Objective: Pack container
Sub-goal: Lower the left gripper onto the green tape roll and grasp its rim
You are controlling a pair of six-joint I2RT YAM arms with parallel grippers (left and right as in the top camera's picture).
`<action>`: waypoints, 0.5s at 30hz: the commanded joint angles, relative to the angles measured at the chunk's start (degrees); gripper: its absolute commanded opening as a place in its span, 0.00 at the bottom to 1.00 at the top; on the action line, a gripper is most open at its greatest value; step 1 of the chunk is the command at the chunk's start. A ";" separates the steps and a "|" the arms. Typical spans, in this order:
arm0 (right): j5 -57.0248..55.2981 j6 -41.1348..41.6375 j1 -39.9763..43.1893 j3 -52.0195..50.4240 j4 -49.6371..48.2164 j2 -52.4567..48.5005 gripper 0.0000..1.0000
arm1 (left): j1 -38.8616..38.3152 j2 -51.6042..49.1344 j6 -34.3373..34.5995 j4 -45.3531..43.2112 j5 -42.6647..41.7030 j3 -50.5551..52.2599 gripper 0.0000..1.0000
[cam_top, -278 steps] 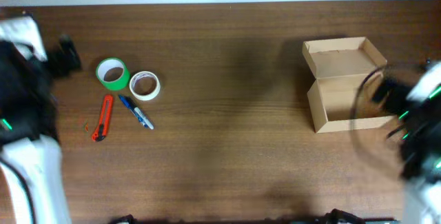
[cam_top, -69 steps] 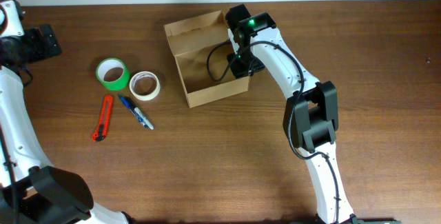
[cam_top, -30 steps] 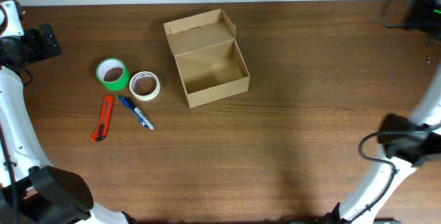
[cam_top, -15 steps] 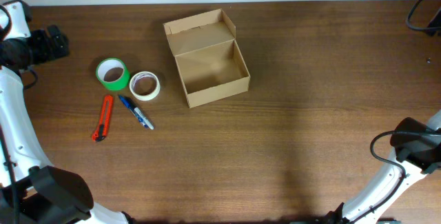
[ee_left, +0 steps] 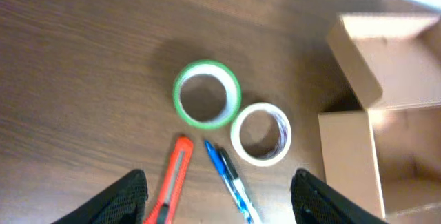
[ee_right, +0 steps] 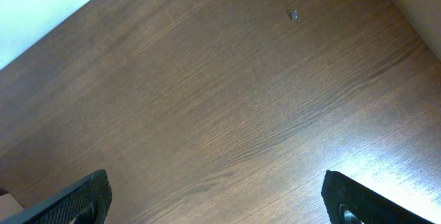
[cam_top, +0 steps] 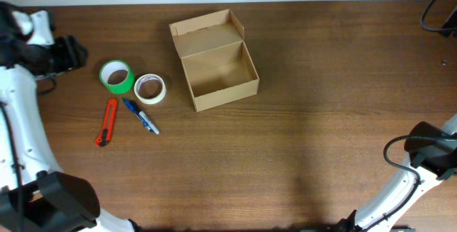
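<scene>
Two pairs of fingers are in play, and both stand wide apart with nothing held. My left fingers point(ee_left: 131, 196) hover at the far left of the dark wooden desk point(cam_top: 307, 125), spread open above the small items, gripping none of them. Just past them lies a green roll of tape point(cam_top: 116, 76), flat on the desk. Below it an orange box cutter point(cam_top: 106, 122) lies beside a blue pen point(cam_top: 141, 116), the two angled away from each other. A white roll of tape point(cam_top: 150, 88) lies right beside the green one, so close I cannot tell whether they touch, with the pen's tip just under it. Further right, apart from the rolls, stands the tan-brown cardboard box point(cam_top: 227, 96), slightly askew, its hinged flap lid thrown open toward the far edge. Well away at the far right, my right fingers point(ee_right: 83, 196) are fully open over bare wood.
</scene>
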State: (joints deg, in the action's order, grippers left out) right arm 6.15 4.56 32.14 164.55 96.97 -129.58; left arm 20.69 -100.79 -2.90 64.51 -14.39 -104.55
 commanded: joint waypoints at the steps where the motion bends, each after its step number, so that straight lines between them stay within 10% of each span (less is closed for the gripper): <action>1: 0.74 0.63 -0.24 0.24 0.33 0.59 0.99 | -4.79 -1.66 -2.45 2.34 7.61 -1.66 0.68; 15: 0.74 0.63 -0.24 0.24 0.33 0.59 0.99 | -7.72 -22.38 2.21 13.09 18.49 -21.14 0.87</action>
State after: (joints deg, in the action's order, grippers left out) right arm 6.15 4.58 32.16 164.55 96.97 -129.58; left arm 12.56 -119.13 -1.89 75.96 2.44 -120.88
